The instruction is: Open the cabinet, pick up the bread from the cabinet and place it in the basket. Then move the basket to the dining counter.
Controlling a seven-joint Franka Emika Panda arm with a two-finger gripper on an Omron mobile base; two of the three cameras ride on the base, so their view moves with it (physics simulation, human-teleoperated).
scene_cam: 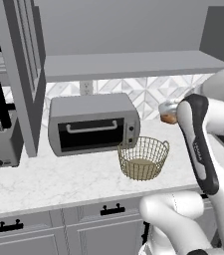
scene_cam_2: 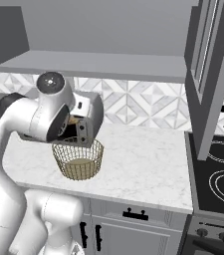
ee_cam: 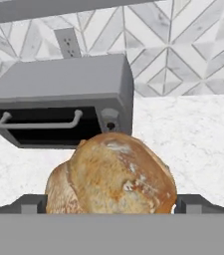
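Between the wide-spread claw [ee_cam: 111, 204] fingers sits the bread [ee_cam: 114, 174]; the basket [scene_cam: 143, 158] holds nothing.

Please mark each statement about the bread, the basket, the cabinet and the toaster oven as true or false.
1. The bread sits between the gripper fingers. True.
2. The basket already holds the bread. False: its tan bottom is bare.
3. The cabinet door stands open. True.
4. The basket stands on the stove. False: it stands on the marble counter, in front of the toaster oven.
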